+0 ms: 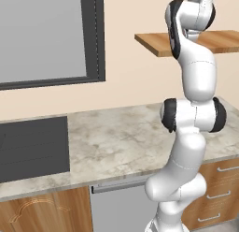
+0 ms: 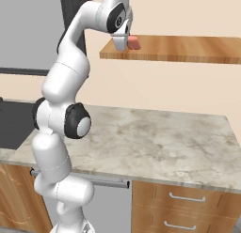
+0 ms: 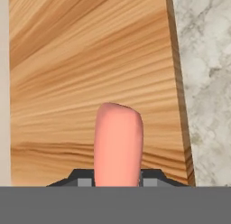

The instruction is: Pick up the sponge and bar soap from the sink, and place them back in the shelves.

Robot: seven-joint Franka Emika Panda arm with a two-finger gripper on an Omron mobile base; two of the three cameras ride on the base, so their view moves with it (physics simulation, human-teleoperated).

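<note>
The salmon-pink bar soap [image 3: 118, 142] stands on edge between my fingertips, with my gripper [image 3: 117, 180] shut on it. In the right base view the gripper [image 2: 123, 43] hangs at the left end of the wooden shelves [image 2: 188, 48], and the bar soap [image 2: 134, 42] sticks out of it just over the plank. The hand view looks down on the shelves [image 3: 90, 60], with the soap a little above the wood. The shelves [image 1: 224, 41] also run behind my wrist. The black sink [image 1: 32, 147] lies at the counter's left end. The sponge is out of view.
A marble counter [image 2: 155, 138] runs below the shelf, and a strip of it [image 3: 203, 60] shows past the plank's edge. A dark-framed window [image 1: 46, 34] sits on the beige wall to the left. Wooden drawers [image 2: 188, 204] and a grey appliance front [image 1: 121, 207] are under the counter.
</note>
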